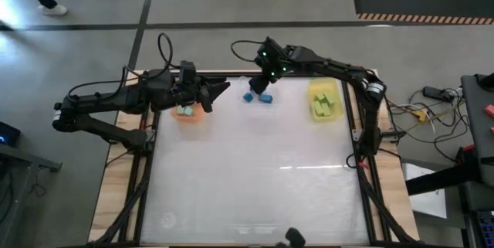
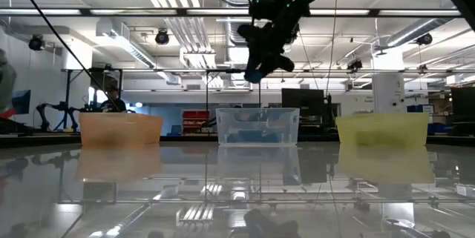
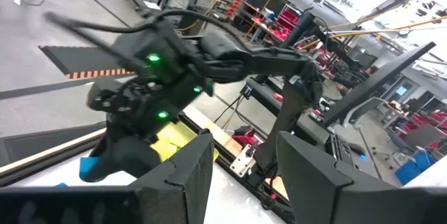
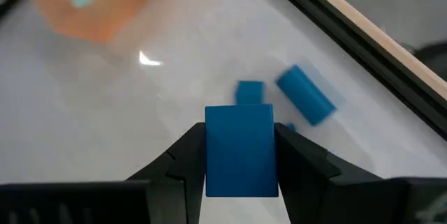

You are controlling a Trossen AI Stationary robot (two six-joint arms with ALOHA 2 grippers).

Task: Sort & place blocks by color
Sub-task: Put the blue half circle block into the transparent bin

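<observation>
A big open workshop with ceiling pipes and strip lights stretches behind a glossy white table (image 1: pixel 255 178), and along the table's far edge stand three shallow trays: an orange tray (image 2: pixel 120 129), a clear tray (image 2: pixel 257 126) and a yellow tray (image 2: pixel 383 129). The right gripper (image 4: pixel 241 155) hangs above the clear tray with its fingers pinched on a dark blue block (image 4: pixel 240 150), the block standing on end between them. The drop spot lies straight below: at least three more blue blocks (image 4: pixel 302 95) already rest inside the clear tray, so I judge the coming move to be a short descent and release, and the right arm is plainly the nearer one for it. The left gripper (image 3: pixel 241 172) hovers over the orange tray, fingers spread apart and holding nothing, with pale teal blocks (image 1: pixel 185 110) beneath it. Yellow-green blocks (image 1: pixel 324 103) sit in the yellow tray. From above, the clear tray's walls can hardly be made out against the white top. The level view shows the clear tray's contents only dimly through its frosted side, and the right wrist view cuts off the tray's rim.
</observation>
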